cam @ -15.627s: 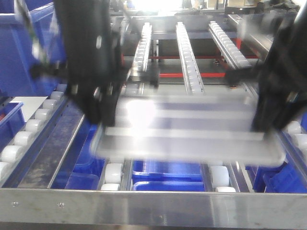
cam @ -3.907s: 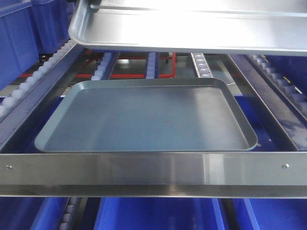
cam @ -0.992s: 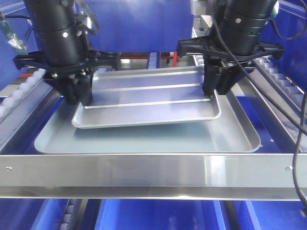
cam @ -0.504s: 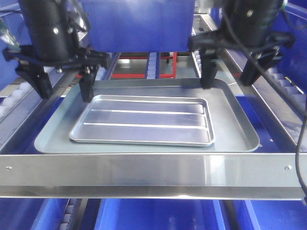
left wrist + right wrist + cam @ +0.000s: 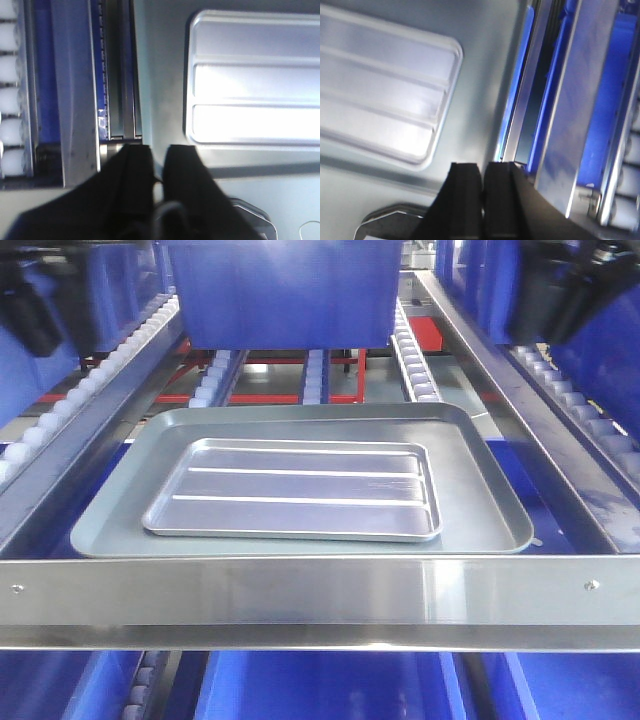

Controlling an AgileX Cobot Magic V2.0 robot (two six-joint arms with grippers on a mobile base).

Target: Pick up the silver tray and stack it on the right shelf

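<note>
- Blue bins [image 5: 285, 290] and red frame bars sit behind the shelf [image 5: 320, 592], a steel roller lane with a plain front bar and a screw near each end.
- Grey tray [image 5: 480, 500] lies flat on the shelf, its near rim just behind the front bar.
- Silver tray [image 5: 295, 490] lies flat inside the grey tray — shiny, two long ridges across its floor, free of both grippers.
- Left gripper [image 5: 157, 150]: jaws nearly together with only a thin slit between the black fingers, nothing held. The silver tray's corner lies ahead and to its right; a roller rail [image 5: 10, 90] runs well to its left.
- Right gripper [image 5: 482, 172]: fingers pressed almost flat to each other, nothing held. The silver tray lies ahead and to its left; the shelf's steel side rail [image 5: 580, 100] runs just to its right, over blue.
- From the front, both arms show only as dark blurs at the top corners — above and apart from the trays.
</note>
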